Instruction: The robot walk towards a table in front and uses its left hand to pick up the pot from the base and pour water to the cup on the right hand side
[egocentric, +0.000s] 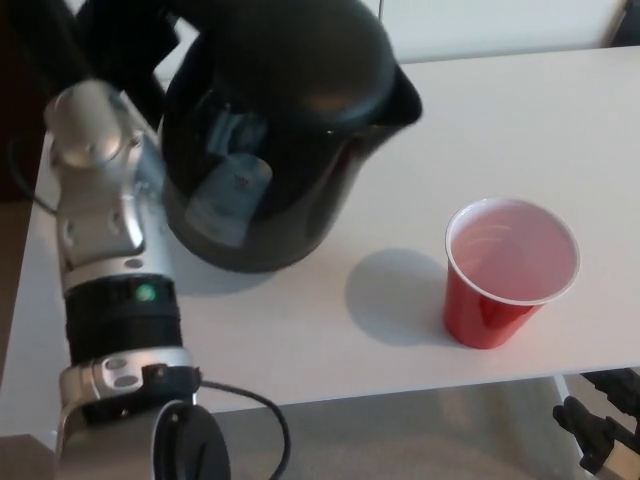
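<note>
**Pot held upright beside the red cup**

The left hand (135, 45) is seen only in part at the upper left, blurred and dark behind the pot; whether its fingers are closed on the handle cannot be told. The silver and black left arm (110, 300) rises from the lower left edge to that spot, with a black cable (255, 405) looped beside its lower joint. The black pot (275, 130) is seen roughly upright over the white tabletop (520, 120), its spout turned toward the right; whether it touches the surface cannot be told. The red cup (505, 275) stands upright on the tabletop near the front edge, to the right of the pot and apart from it. A dark piece of the right hand (600, 430) is seen below the tabletop at the lower right corner; its state cannot be told.
</note>
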